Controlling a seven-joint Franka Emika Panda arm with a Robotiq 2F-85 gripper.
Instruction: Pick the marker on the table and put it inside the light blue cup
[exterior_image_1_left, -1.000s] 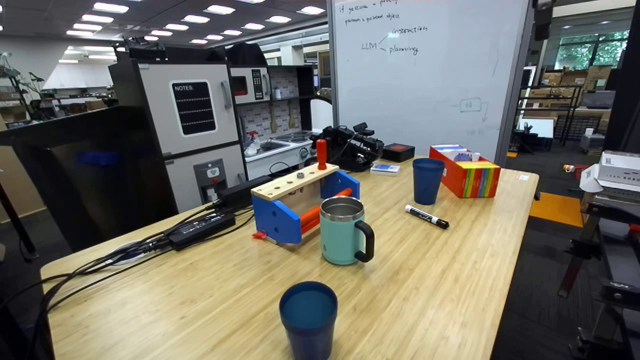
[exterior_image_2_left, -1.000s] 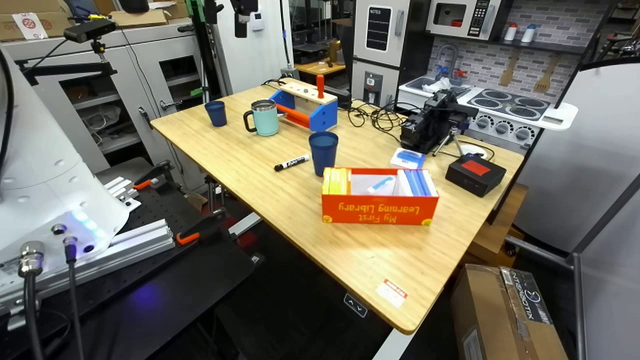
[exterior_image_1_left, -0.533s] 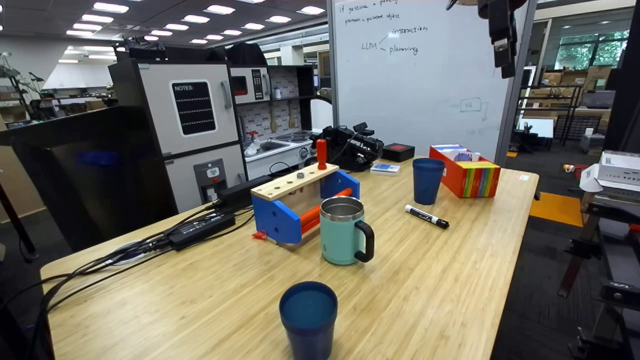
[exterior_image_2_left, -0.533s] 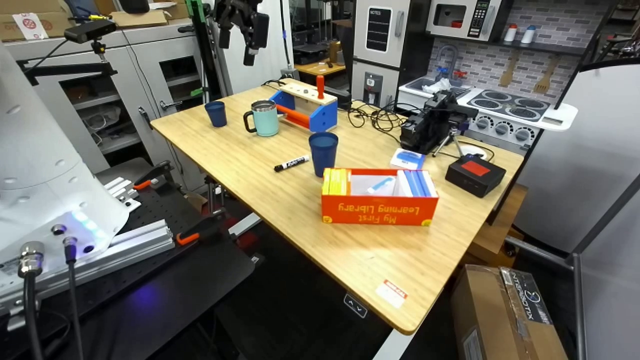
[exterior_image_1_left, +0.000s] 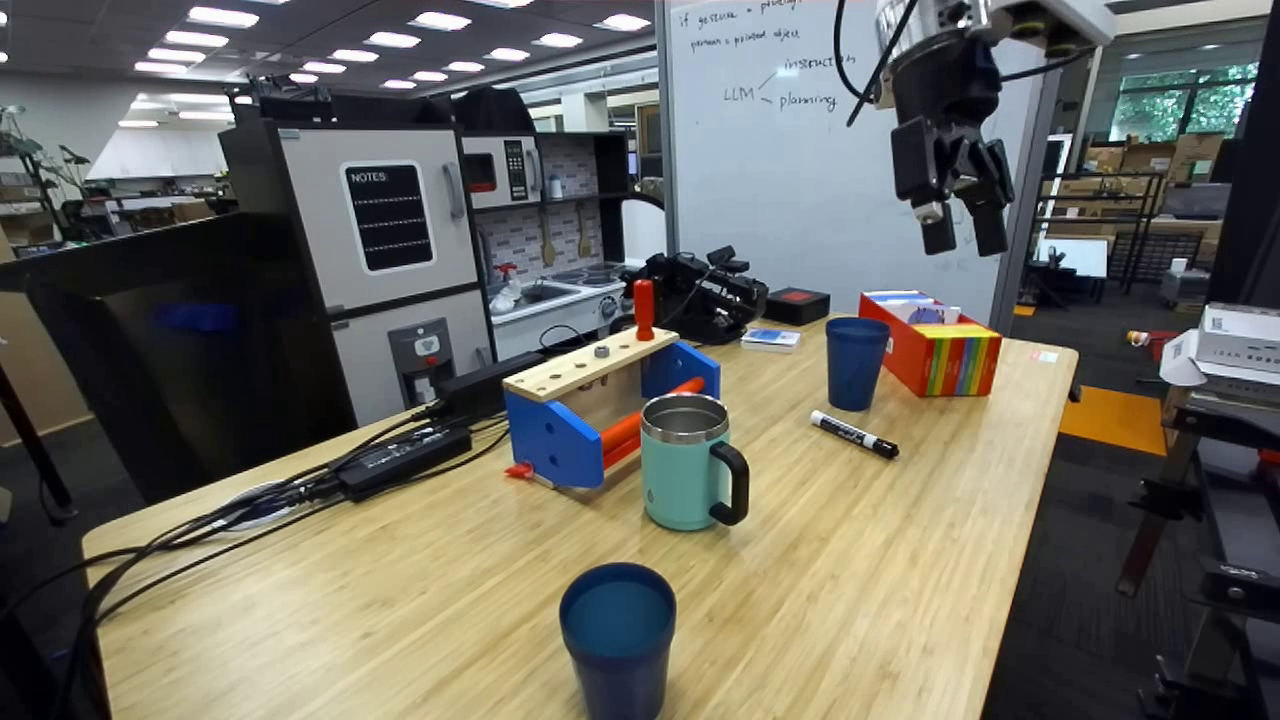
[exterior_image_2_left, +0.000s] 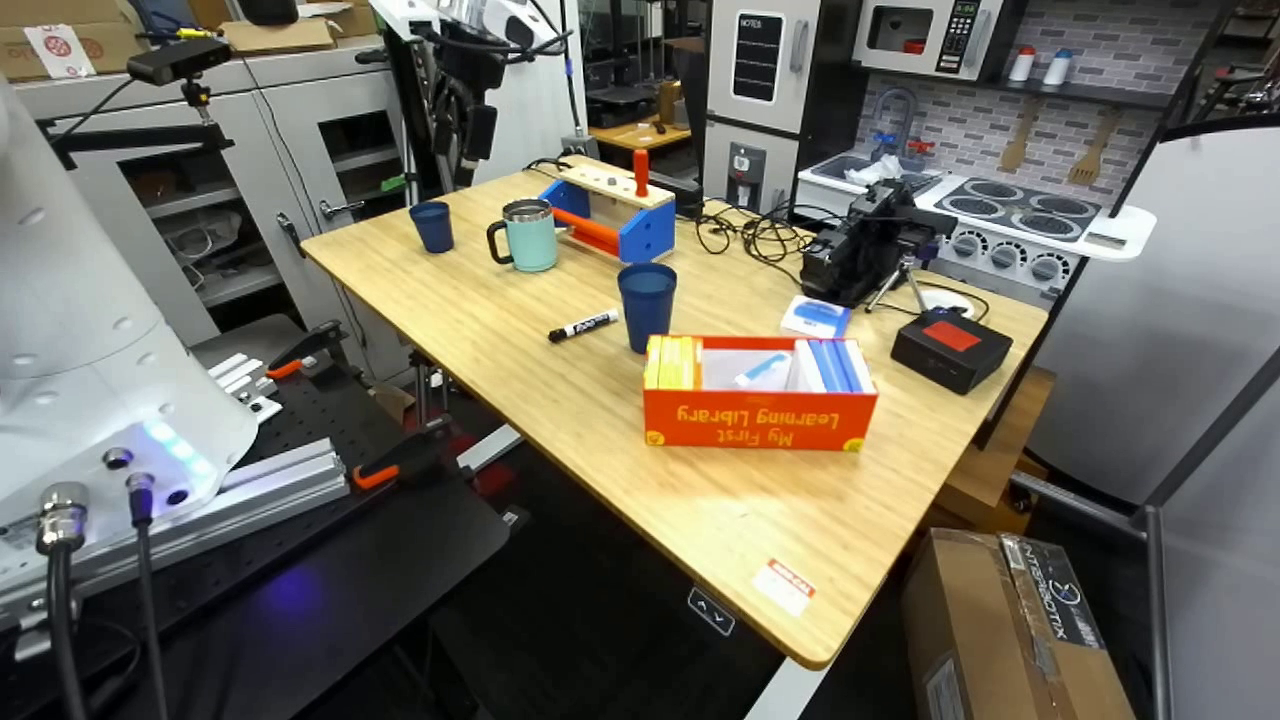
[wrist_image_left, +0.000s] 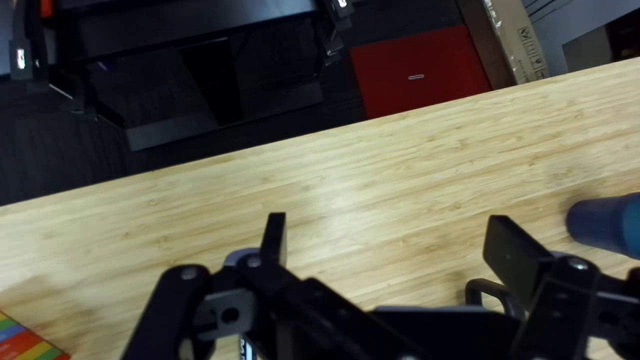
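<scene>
While my claw hangs well above the wooden table, its fingers point down with the jaws spread wide, and I have hold of nothing; on my wrist feed, wood grain shows across the gap between them. Working left to right in an exterior view, I first get the toy toolbox, far left of the claw and lower down, with a red-handled tool standing in its top rail. A dark blue tumbler stands upright lowest of all, well apart from the claw. Next I have the pale teal insulated mug, also upright, below and left of the claw, its black handle on the claw's side. My dry-erase marker lies on the table below the claw and slightly left, its black cap to the right. Just beside it, likewise below-left, a second blue tumbler stands upright. Nearly straight under the claw sits the red book box, whose "My First Learning Library" label I read upside down in an exterior view.
</scene>
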